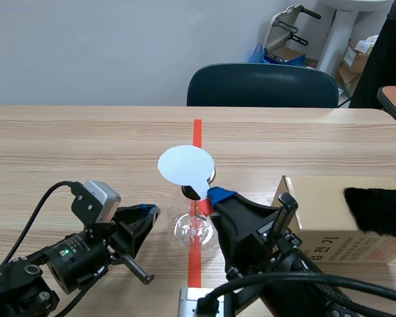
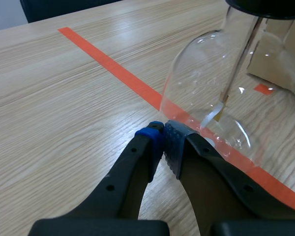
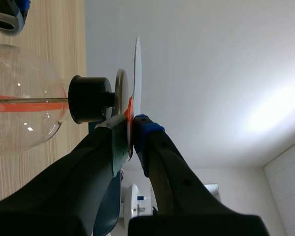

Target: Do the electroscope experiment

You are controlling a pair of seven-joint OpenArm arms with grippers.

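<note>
The electroscope, a clear glass flask (image 1: 193, 228) with a black stopper (image 3: 88, 98) and a metal top plate (image 3: 120, 91), stands on the orange tape line. My right gripper (image 1: 214, 197) is shut on the orange grip of a thin white disc (image 1: 185, 165), which it holds just over the top plate. In the right wrist view the disc (image 3: 137, 73) stands edge-on beside the plate, and whether they touch I cannot tell. My left gripper (image 1: 148, 210) is held low over the table to the left of the flask, shut on nothing. Ahead of it, a foil strip (image 2: 211, 115) hangs inside the flask (image 2: 211, 83).
A cardboard box (image 1: 336, 218) with a black furry cloth (image 1: 379, 211) on it stands right of the flask, close to my right arm. A dark chair (image 1: 263, 86) is behind the table's far edge. The orange tape line (image 2: 113, 69) runs under the flask.
</note>
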